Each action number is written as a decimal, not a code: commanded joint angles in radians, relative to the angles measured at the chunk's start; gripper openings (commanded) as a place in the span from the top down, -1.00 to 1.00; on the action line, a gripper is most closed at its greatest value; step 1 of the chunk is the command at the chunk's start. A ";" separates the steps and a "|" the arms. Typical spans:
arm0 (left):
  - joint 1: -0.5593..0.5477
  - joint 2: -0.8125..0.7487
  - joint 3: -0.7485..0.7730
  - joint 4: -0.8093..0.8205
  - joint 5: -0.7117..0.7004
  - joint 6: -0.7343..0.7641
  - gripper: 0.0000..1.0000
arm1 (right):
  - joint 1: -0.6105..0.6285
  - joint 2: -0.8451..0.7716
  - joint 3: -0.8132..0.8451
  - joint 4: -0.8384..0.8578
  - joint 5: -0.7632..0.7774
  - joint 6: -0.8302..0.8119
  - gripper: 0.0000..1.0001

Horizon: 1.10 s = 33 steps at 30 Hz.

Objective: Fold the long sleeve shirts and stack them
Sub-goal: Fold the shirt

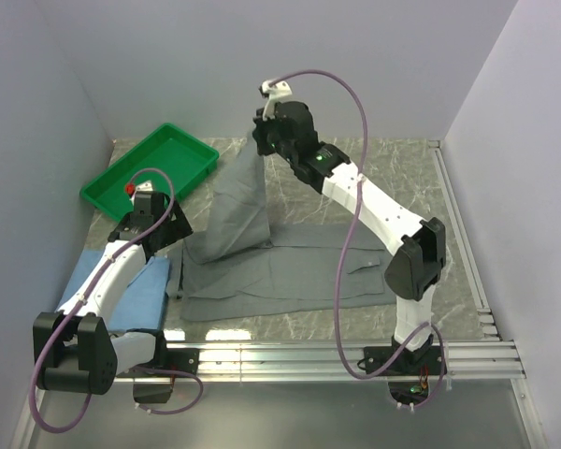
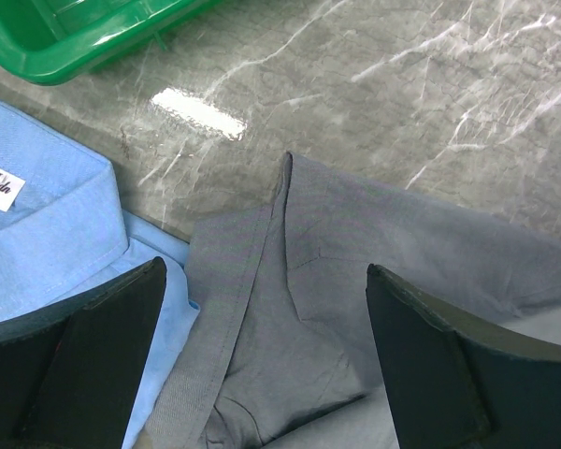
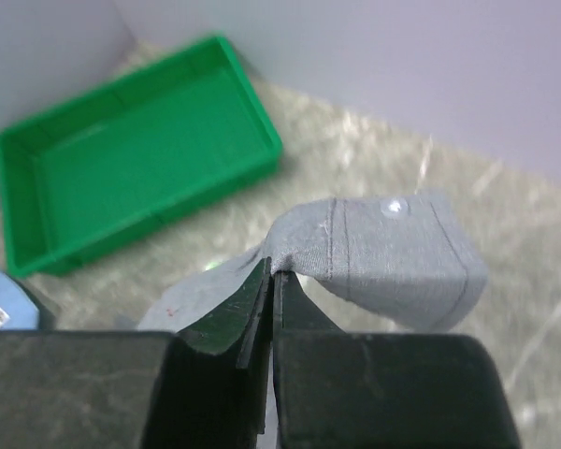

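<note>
The grey long sleeve shirt (image 1: 290,271) lies spread across the middle of the table. One sleeve rises from it in a hanging drape (image 1: 238,210) to my right gripper (image 1: 265,140), which is shut on the cloth near the buttoned cuff (image 3: 393,243). The pinch shows at my right gripper (image 3: 273,269) in the right wrist view. The light blue shirt (image 1: 136,290) lies folded at the left, partly under my left arm. My left gripper (image 2: 266,273) hangs open over the grey shirt's (image 2: 355,253) edge, next to the blue shirt's collar (image 2: 47,224), holding nothing.
A green plastic tray (image 1: 150,168) sits at the back left on the marble tabletop (image 1: 402,178). Walls close in the left, back and right sides. A metal rail (image 1: 337,355) runs along the near edge by the arm bases.
</note>
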 commanded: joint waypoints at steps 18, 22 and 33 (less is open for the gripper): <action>-0.003 -0.009 0.023 0.025 0.009 0.023 -0.89 | 0.011 0.041 0.107 0.048 0.238 0.017 1.00; -0.003 -0.007 0.028 0.027 0.014 0.023 -0.88 | 0.051 -0.061 -0.037 0.060 0.266 0.019 1.00; -0.001 -0.026 0.029 0.013 -0.034 0.002 -0.88 | 0.224 -0.400 -0.502 0.067 -0.189 -0.037 1.00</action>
